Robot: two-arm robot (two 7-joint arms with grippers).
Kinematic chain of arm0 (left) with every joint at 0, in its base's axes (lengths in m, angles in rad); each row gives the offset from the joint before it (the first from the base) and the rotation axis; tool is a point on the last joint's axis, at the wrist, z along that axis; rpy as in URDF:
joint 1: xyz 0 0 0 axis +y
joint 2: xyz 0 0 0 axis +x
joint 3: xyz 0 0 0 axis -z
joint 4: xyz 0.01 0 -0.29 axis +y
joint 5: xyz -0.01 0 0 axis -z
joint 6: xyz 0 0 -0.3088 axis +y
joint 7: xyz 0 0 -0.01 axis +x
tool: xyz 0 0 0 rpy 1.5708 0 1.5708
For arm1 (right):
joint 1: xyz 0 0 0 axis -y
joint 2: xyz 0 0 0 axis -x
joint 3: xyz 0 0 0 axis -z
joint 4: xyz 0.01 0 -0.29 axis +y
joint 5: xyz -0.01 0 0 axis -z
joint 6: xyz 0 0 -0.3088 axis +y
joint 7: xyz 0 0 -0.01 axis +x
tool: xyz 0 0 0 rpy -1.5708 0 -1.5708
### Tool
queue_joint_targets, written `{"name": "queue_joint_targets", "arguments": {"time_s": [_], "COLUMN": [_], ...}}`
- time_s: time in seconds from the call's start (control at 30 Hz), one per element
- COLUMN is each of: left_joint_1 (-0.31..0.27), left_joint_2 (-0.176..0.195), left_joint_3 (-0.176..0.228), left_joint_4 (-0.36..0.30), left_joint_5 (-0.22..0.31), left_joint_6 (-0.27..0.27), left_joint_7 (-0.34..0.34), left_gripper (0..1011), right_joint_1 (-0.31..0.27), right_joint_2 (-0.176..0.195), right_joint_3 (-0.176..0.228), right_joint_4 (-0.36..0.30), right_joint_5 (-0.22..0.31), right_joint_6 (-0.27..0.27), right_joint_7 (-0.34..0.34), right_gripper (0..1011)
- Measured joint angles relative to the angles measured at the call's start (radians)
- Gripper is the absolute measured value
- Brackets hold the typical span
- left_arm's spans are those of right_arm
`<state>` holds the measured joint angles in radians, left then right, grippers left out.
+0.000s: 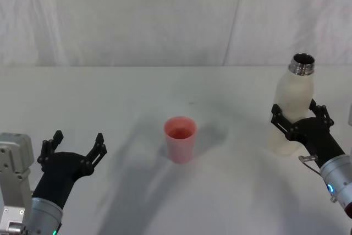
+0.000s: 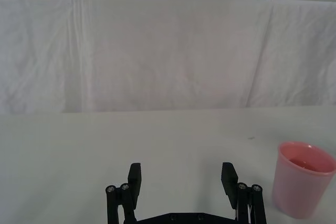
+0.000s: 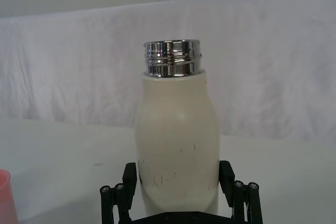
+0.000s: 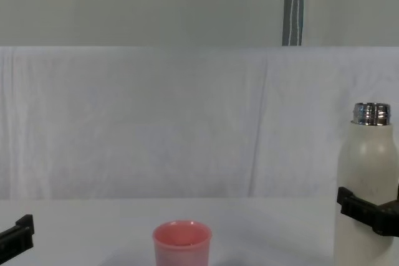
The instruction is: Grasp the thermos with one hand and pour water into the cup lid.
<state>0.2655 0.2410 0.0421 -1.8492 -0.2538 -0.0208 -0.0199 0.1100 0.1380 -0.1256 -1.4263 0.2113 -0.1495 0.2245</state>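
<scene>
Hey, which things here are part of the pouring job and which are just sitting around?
Part of the job:
- thermos, upright, uncapped
- cup lid, pink, mid-table
- right gripper, fingers either side of the thermos

Just there:
- left gripper, open, idle
- table
- white backdrop cloth

White table surface [image 1: 137, 92], bare and smooth. White draped backdrop cloth [image 4: 156, 123], hung behind the table, creased vertically. Grey vertical pole [image 4: 293, 5], seen above the backdrop.
</scene>
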Motion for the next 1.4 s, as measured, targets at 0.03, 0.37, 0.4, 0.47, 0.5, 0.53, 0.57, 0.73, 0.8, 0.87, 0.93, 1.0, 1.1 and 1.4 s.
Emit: {"name": "queue_joint_targets", "arguments": {"time_s": [0.03,0.37,0.4,0.47,0.5,0.53,0.57,0.73,0.8,0.87,0.93,1.0,1.1,1.4], "left_joint_1": [0.0,0.0,0.0,0.0,0.0,0.0,0.0,0.0,0.0,0.0,0.0,0.0,0.0,0.0], "left_joint_2": [0.0,0.0,0.0,0.0,0.0,0.0,0.0,0.0,0.0,0.0,0.0,0.0,0.0,0.0], "left_joint_3": [0.0,0.0,0.0,0.0,0.0,0.0,0.0,0.0,0.0,0.0,0.0,0.0,0.0,0.0], "left_joint_4": [0.0,0.0,0.0,0.0,0.0,0.0,0.0,0.0,0.0,0.0,0.0,0.0,0.0,0.0], "left_joint_5": [0.0,0.0,0.0,0.0,0.0,0.0,0.0,0.0,0.0,0.0,0.0,0.0,0.0,0.0], "left_joint_6": [0.0,0.0,0.0,0.0,0.0,0.0,0.0,0.0,0.0,0.0,0.0,0.0,0.0,0.0], "left_joint_7": [0.0,0.0,0.0,0.0,0.0,0.0,0.0,0.0,0.0,0.0,0.0,0.0,0.0,0.0], "left_gripper": [1001,1001,1001,1001,1001,1001,1001,1001,1001,1001,1001,1001,1001,1001], "right_joint_1": [0.004,0.029,0.031,0.034,0.037,0.038,0.039,0.052,0.057,0.062,0.065,0.069,0.073,0.071], "right_joint_2": [0.0,0.006,0.007,0.008,0.009,0.01,0.01,0.013,0.014,0.014,0.015,0.015,0.016,0.015], "right_joint_3": [-0.002,-0.011,-0.012,-0.013,-0.014,-0.014,-0.015,-0.019,-0.022,-0.025,-0.027,-0.031,-0.033,-0.032], "right_joint_4": [0.004,0.032,0.033,0.036,0.039,0.04,0.041,0.055,0.06,0.064,0.067,0.072,0.075,0.075], "right_joint_5": [0.003,0.016,0.017,0.019,0.02,0.021,0.021,0.023,0.024,0.024,0.024,0.024,0.023,0.023], "right_joint_6": [-0.001,-0.006,-0.006,-0.006,-0.006,-0.006,-0.006,-0.005,-0.004,-0.002,-0.002,0.0,0.003,0.004], "right_joint_7": [0.003,0.015,0.016,0.019,0.02,0.021,0.021,0.023,0.025,0.027,0.027,0.028,0.028,0.028], "right_gripper": [1001,1002,1002,1002,1002,1002,1002,1002,1002,1002,1002,1002,1002,1002]}}
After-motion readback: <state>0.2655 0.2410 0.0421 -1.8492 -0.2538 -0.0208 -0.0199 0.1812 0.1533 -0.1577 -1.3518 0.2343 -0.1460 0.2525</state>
